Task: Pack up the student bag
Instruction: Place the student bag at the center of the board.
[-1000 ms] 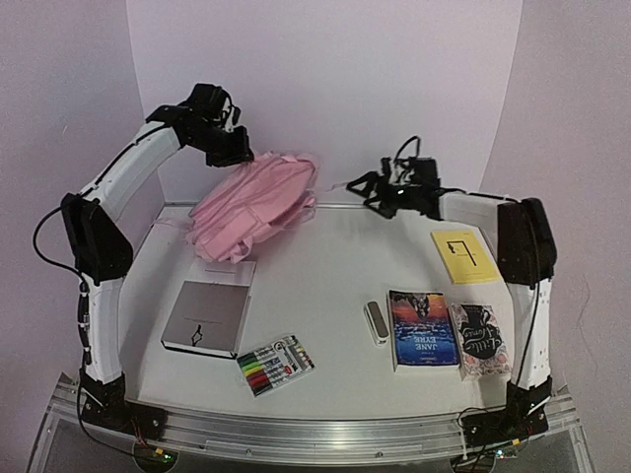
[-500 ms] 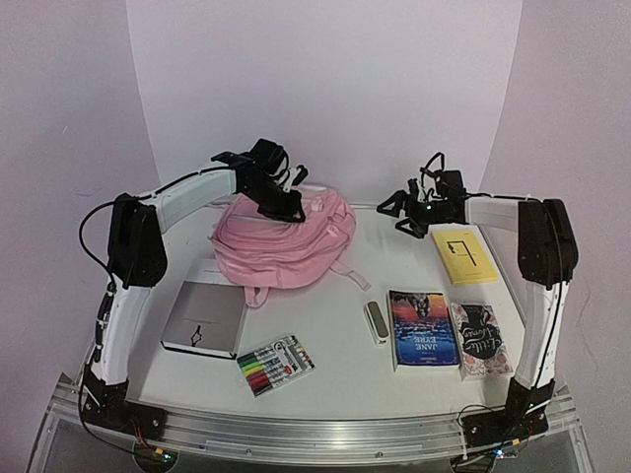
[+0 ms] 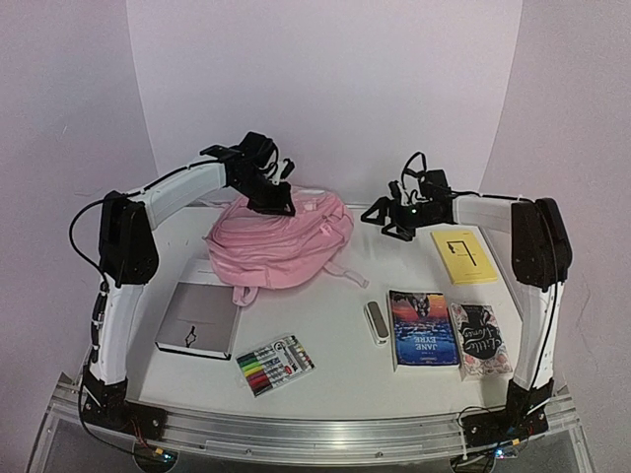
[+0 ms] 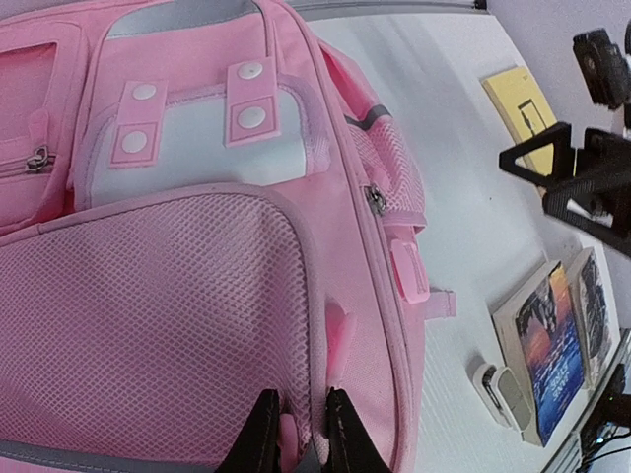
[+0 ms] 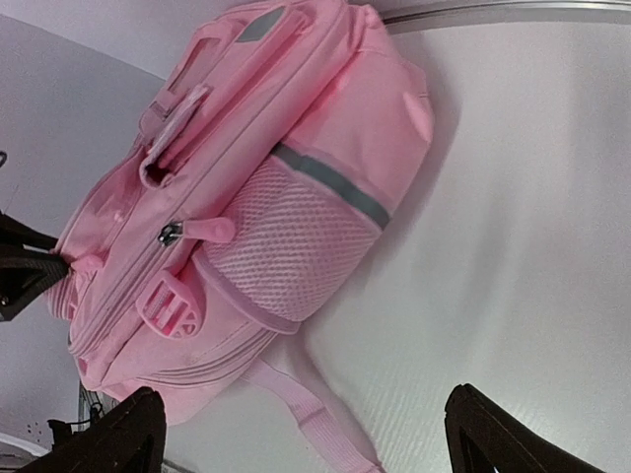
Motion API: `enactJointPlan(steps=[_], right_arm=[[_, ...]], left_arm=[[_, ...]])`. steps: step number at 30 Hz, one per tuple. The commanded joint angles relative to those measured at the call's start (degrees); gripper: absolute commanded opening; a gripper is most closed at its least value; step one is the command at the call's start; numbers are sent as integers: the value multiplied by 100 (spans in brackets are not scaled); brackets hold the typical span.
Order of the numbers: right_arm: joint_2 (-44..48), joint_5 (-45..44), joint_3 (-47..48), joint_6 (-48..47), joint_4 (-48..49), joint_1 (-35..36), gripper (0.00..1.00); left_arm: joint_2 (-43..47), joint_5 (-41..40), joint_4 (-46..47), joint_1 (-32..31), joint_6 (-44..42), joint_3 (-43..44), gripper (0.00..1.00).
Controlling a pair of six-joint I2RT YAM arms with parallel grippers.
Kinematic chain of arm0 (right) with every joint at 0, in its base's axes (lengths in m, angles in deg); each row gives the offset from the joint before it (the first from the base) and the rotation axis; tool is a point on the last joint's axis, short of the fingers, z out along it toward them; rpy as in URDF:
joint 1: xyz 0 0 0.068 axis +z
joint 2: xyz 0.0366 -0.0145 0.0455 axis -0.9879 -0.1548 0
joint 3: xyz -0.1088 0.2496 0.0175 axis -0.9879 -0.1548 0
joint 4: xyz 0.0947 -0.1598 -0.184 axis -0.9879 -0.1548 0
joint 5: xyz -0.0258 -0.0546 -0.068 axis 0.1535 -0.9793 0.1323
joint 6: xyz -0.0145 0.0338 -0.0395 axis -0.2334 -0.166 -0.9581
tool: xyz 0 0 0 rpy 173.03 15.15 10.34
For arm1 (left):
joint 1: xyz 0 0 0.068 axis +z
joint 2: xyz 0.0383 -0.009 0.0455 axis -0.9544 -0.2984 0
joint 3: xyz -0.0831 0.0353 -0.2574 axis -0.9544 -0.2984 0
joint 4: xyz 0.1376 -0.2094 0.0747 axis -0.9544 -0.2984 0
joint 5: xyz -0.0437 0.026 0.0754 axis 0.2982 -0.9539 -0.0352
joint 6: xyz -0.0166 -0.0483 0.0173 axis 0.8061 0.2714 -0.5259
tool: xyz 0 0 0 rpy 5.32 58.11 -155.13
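The student bag point(image 3: 286, 241) is a soft pink backpack lying on the table at the back centre, a strap trailing toward the front. In the left wrist view the bag point(image 4: 197, 246) fills most of the frame, showing a mesh pocket and white patch. My left gripper point(image 3: 276, 202) is at the bag's top rear edge; in its own view the left gripper point(image 4: 296, 445) is shut on a fold of pink fabric beside the mesh. My right gripper point(image 3: 380, 219) hovers open just right of the bag. The right wrist view shows the bag point(image 5: 246, 177) ahead of the right gripper point(image 5: 306, 434), nothing between the fingers.
A grey notebook point(image 3: 202, 317) lies front left with a marker pack point(image 3: 275, 365) beside it. A small white case point(image 3: 377, 322), a Jane Eyre book point(image 3: 424, 328) and a patterned book point(image 3: 479, 340) lie front right. A yellow book point(image 3: 463, 256) sits at the right.
The left gripper carried the bag from the air at the back left toward the centre and set it down on the table. The right gripper shifted slightly, staying open.
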State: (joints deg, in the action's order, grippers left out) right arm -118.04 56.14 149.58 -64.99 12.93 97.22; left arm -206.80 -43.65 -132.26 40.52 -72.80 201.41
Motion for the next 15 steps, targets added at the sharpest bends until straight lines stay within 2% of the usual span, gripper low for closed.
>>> enactJointPlan(steps=[1,4,6,7,8,10,11,12,15], right_arm=[[177,-163,191,-92,-58,356,98],[103,-77,122,138,-103,370,98],[65,-77,75,201,-117,367,98],[51,-72,78,242,-122,360,98],[49,-53,81,276,-136,345,98],[94,-51,63,305,-154,299,98],[128,-70,29,311,-165,273,98],[174,-96,-18,322,-181,249,98],[330,-137,-246,417,-214,218,98]], left_arm=[[-8,238,589,137,973,959,1],[-475,445,781,113,1400,1738,0],[-634,598,991,61,1538,1957,7],[-630,645,1056,29,1541,1978,16],[-569,672,1064,11,1520,1930,35],[-258,605,1014,33,1449,1573,60],[-30,440,1006,72,1442,1246,69],[248,248,1020,158,1486,862,72],[961,-143,1116,706,1923,-293,75]])
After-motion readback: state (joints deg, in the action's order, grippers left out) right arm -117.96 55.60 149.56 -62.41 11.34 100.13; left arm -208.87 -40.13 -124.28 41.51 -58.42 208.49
